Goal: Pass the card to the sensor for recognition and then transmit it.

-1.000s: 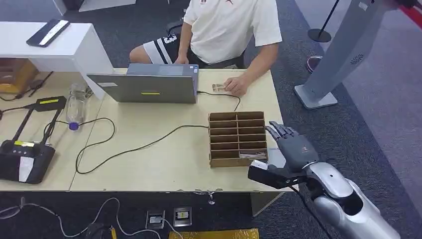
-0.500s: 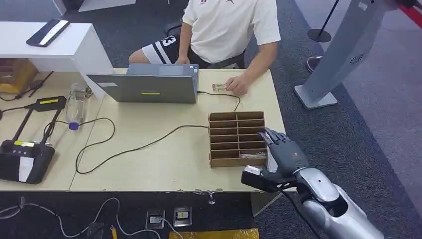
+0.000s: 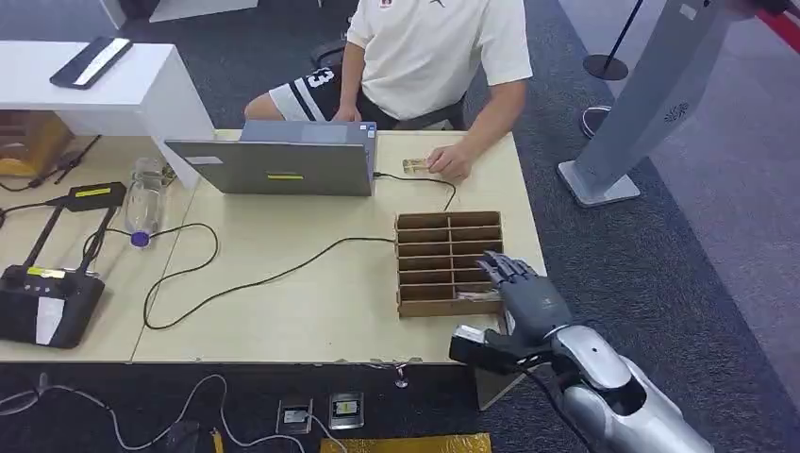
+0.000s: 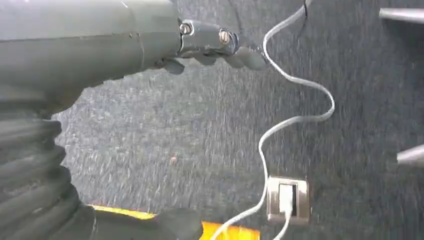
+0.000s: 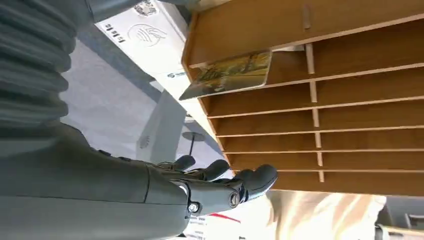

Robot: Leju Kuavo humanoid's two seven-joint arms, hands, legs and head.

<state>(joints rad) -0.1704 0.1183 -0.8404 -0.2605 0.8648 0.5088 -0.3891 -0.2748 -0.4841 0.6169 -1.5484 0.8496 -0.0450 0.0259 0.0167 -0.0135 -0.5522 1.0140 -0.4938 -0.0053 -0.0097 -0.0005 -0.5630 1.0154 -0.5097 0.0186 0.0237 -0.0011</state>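
laptop (image 3: 274,166) far left, sensor not identifiable | slotted box (image 3: 425,247) mid-table | card (image 3: 477,294) in box's nearest right slot, edge protruding: likely light, stiff, slick; pinch that edge | right hand (image 3: 525,294) beside box, fingers spread, empty | left hand (image 4: 100,45) over floor, fingers slightly curled, empty

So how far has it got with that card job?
Nothing looks finished. The card sits in the wooden rack. The right hand hovers open over the rack's right side, holding nothing. The left hand hangs over the floor. Left: grasping the card, presenting it to the sensor, handing it over.
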